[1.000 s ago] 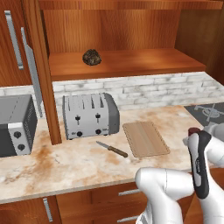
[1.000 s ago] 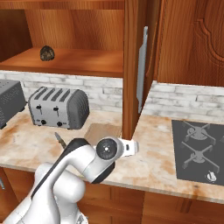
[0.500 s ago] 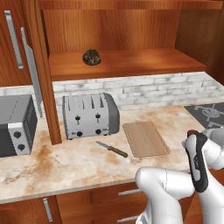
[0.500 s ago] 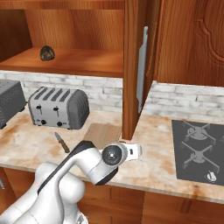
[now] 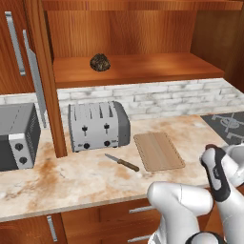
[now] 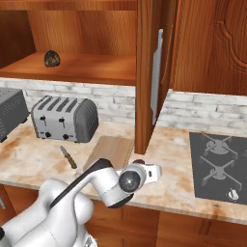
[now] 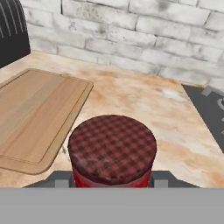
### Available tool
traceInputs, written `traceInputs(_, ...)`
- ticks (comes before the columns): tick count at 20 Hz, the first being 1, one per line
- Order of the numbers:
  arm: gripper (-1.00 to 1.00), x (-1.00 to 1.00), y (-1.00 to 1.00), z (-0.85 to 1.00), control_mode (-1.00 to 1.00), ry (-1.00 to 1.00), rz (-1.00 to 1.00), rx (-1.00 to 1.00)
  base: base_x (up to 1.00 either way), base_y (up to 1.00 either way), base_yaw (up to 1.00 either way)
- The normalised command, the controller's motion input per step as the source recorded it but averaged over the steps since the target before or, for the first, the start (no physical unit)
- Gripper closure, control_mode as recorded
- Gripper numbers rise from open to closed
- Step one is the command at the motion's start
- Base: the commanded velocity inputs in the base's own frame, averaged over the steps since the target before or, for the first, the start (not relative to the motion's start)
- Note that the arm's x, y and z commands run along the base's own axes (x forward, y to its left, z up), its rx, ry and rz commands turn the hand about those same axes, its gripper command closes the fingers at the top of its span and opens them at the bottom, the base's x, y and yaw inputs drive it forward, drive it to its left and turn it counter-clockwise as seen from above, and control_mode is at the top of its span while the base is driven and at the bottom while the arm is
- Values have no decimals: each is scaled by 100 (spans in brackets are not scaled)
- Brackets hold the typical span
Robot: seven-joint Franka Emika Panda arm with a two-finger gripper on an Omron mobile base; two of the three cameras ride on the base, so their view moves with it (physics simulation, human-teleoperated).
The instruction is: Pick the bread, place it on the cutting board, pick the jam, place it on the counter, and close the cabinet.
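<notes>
Since 1 s ago the arm has swung further right over the bench front edge, wrist now nearer the hob; bread, board, knife unmoved. Hand (image 7: pixel 111 181) is clamped on the small red cylindrical jam jar w/ dark red checked lid (image 7: pixel 112 148): dark fingertips (image 7: pixel 59 180) press its sides at the bottom of the hand view. Jar sits just above the beige-and-rust marbled stone bench (image 7: pixel 144 109), right of the flat light-tan wooden cutting board w/ groove border (image 7: pixel 35 111); can't tell if the jar base touches the stone.

Small dark lumpy round bread loaf (image 5: pixel 100 62) is on the shelf of the reddish-brown wooden wall cabinet (image 5: pixel 138 71), doors open, long silver bar handle (image 6: pixel 157 77) on the door edge. Board (image 5: pixel 157 150) is bare. Brown-handled knife (image 5: pixel 122 162) lies between board and silver 4-slot toaster (image 5: pixel 98 125). Grey toaster oven (image 5: pixel 18 136) at far left. Dark hob (image 6: pixel 219 161) at right of bench.
</notes>
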Motion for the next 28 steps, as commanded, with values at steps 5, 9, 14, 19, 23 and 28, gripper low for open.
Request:
traceInputs(5, 100, 35, -10, -9, -100, -1, -1, 0, 0, 0, 0)
traceInputs(9, 100, 37, -9, -7, -100, 0, -2, 0, 0, 0, 0)
traceInputs(14, 100, 31, -11, -4, -100, 0, -1, 0, 0, 0, 0)
traceInputs(19, 100, 16, -19, -7, -100, 0, 0, 4, 0, 0, 0)
traceInputs(23, 100, 6, -15, -6, -100, -1, 0, 4, 0, 0, 0)
traceInputs(28, 100, 0, -7, -5, -100, -2, 0, 4, 0, 0, 0)
